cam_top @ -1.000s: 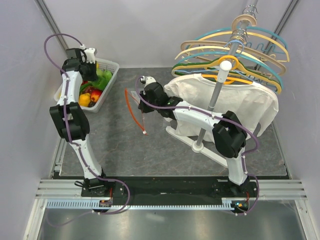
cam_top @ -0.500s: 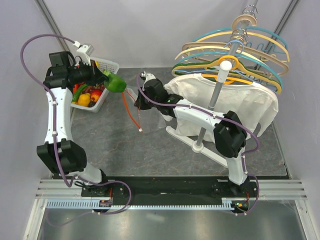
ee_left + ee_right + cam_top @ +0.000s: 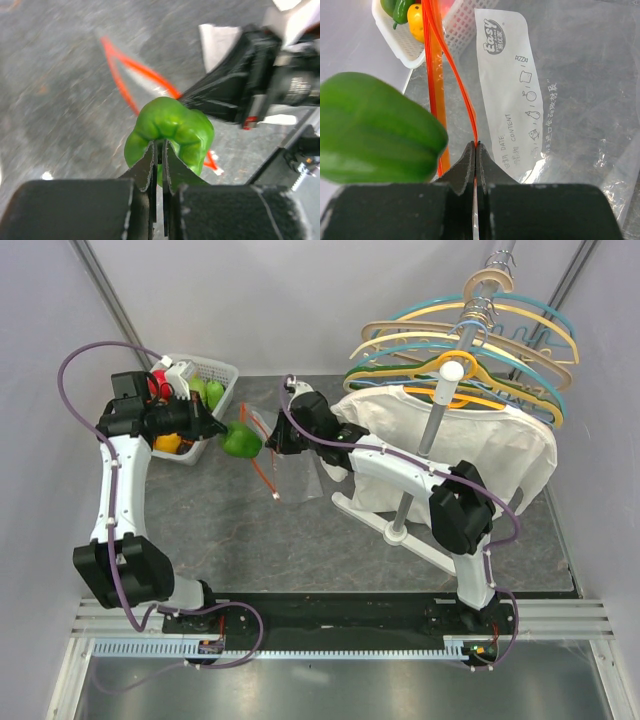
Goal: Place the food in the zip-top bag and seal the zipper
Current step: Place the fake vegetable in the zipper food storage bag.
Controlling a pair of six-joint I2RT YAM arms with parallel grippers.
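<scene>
Green pepper [image 3: 241, 439] clamped in left hand [image 3: 220, 428], just beside zip-top bag [image 3: 560, 100] mouth held above table. Right hand [image 3: 475, 148] pinches one zipper [image 3: 431, 75] lip, mouth open. Next: push pepper between lips, release.

Both arms are built of slim white links, the left arm [image 3: 118, 480] and the right arm [image 3: 398, 466] alike, with bulky matte-black joint housings [image 3: 128, 570] at elbow and wrist. A thin purple cable [image 3: 88, 348] loops loosely along each one down to a black base plate [image 3: 330, 612] bolted on a silver rail [image 3: 100, 618]. Seen from the wrist cameras, the left gripper [image 3: 159, 146] and the right gripper [image 3: 475, 145] each end in two flat black fingers [image 3: 465, 167] with finely toothed inner edges, set on blocky black carriers with rounded corners
</scene>
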